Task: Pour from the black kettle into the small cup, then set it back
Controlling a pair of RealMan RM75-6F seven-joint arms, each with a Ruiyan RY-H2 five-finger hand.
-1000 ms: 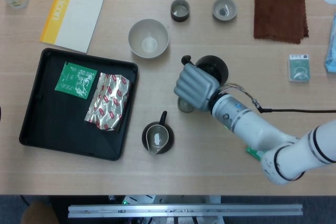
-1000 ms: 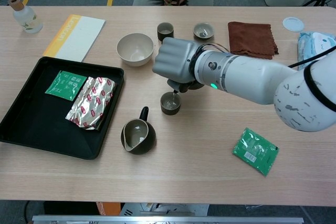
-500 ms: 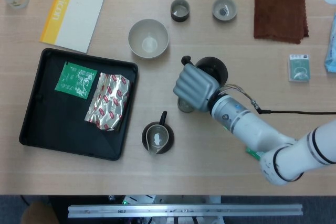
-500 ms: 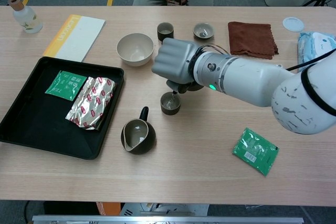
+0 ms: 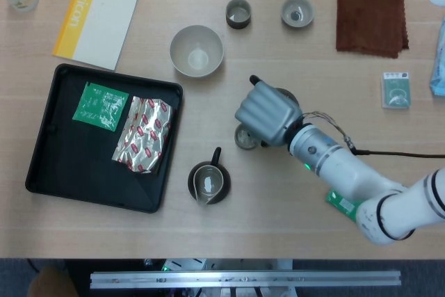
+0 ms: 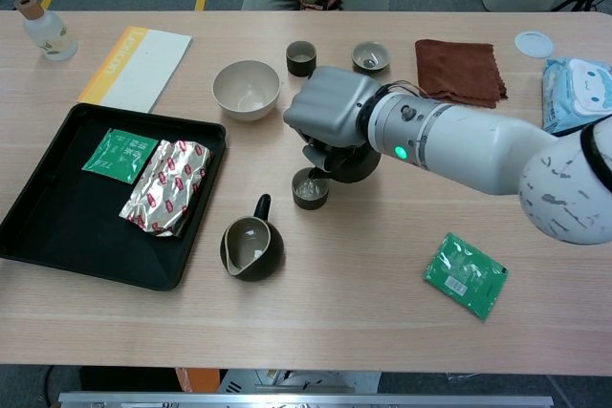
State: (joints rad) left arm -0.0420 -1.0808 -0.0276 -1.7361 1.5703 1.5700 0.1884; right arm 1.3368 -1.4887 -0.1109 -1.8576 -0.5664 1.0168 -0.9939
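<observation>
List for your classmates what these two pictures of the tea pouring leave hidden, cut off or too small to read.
- Black kettle: mostly covered by the right hand in both views.
- Small cup: its fill level; the hand overlaps it in the head view.
- Green packet: largely under the arm in the head view.
- Left hand: in neither view.
- Print on the tray's packets: too small.
</observation>
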